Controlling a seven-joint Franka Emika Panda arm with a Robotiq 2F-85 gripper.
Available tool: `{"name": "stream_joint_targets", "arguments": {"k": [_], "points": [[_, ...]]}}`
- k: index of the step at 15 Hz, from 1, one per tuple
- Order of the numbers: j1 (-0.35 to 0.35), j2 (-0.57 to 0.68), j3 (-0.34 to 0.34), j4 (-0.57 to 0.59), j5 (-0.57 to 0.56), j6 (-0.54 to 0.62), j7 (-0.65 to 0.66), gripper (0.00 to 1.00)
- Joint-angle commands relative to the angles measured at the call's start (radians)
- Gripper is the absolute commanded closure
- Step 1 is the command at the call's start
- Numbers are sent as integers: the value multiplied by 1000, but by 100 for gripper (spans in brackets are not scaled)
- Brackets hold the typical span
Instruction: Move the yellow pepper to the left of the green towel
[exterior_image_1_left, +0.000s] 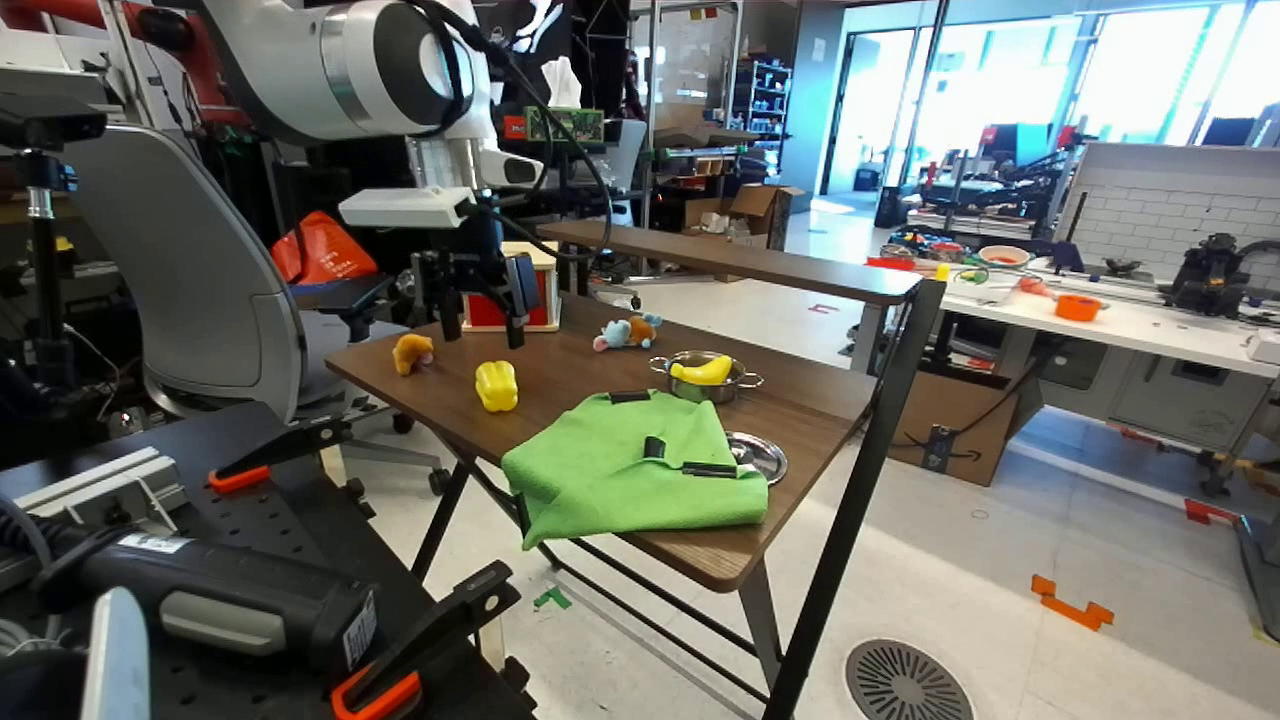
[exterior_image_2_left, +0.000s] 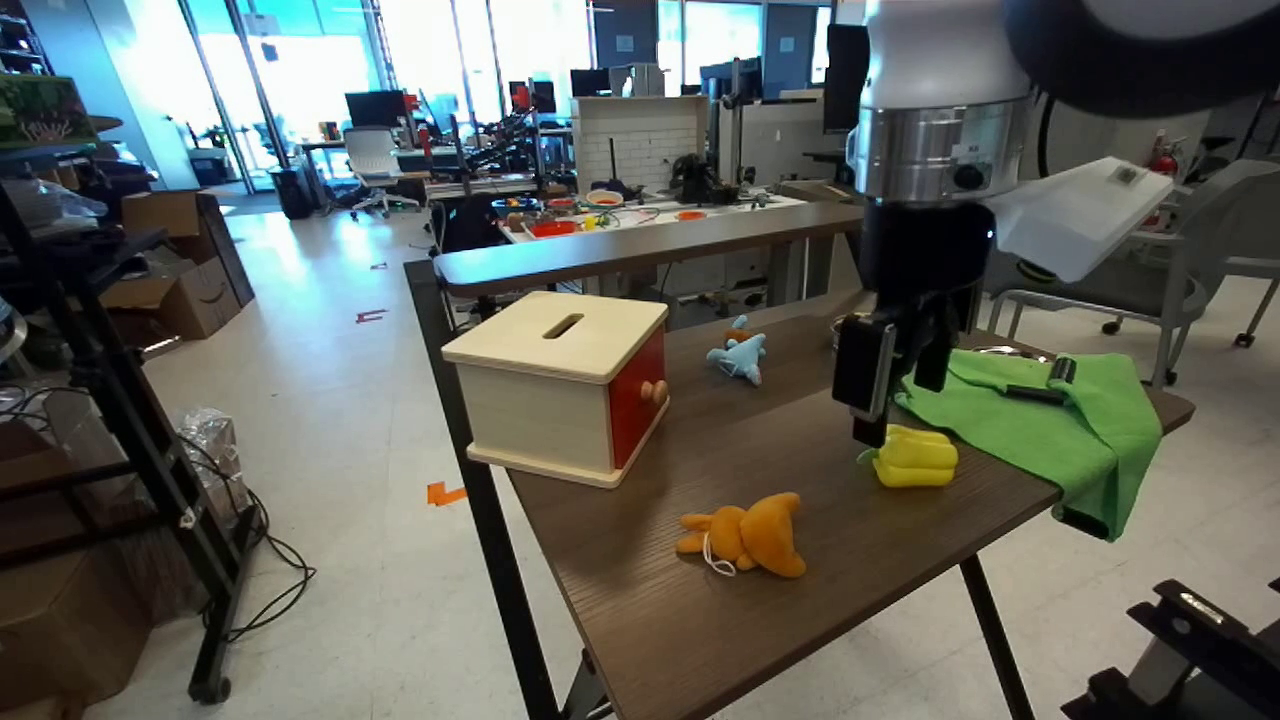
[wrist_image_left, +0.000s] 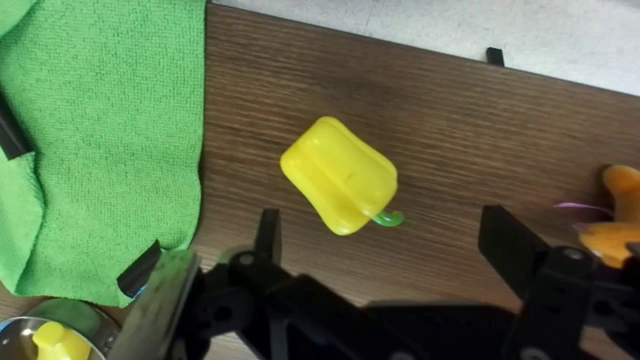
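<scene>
The yellow pepper (exterior_image_1_left: 497, 386) lies on the brown table, near the table's edge; it also shows in an exterior view (exterior_image_2_left: 916, 458) and in the wrist view (wrist_image_left: 340, 172), its green stem towards the lower right. The green towel (exterior_image_1_left: 620, 470) lies rumpled beside it with black clips on it, and shows in an exterior view (exterior_image_2_left: 1040, 420) and at the left of the wrist view (wrist_image_left: 110, 125). A strip of bare table separates pepper and towel. My gripper (exterior_image_1_left: 482, 335) is open and empty above the table, close to the pepper; its spread fingers show in the wrist view (wrist_image_left: 381, 215).
An orange plush toy (exterior_image_2_left: 750, 535) lies near the table's end. A wooden box (exterior_image_2_left: 560, 400) with a red side and a blue plush toy (exterior_image_2_left: 740, 355) stand farther in. A metal pot (exterior_image_1_left: 690, 390) holding a yellow banana (exterior_image_1_left: 703, 370) and a lid (exterior_image_1_left: 768, 458) are by the towel. A raised shelf (exterior_image_1_left: 740, 262) borders the table.
</scene>
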Motion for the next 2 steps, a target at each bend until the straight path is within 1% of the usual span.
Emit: {"name": "stream_joint_targets", "arguments": {"k": [1,2], "points": [[-18,-22,27,-15,25,-2,-36,0],[-32,-42,47,-30,44,-2,-66,0]]}}
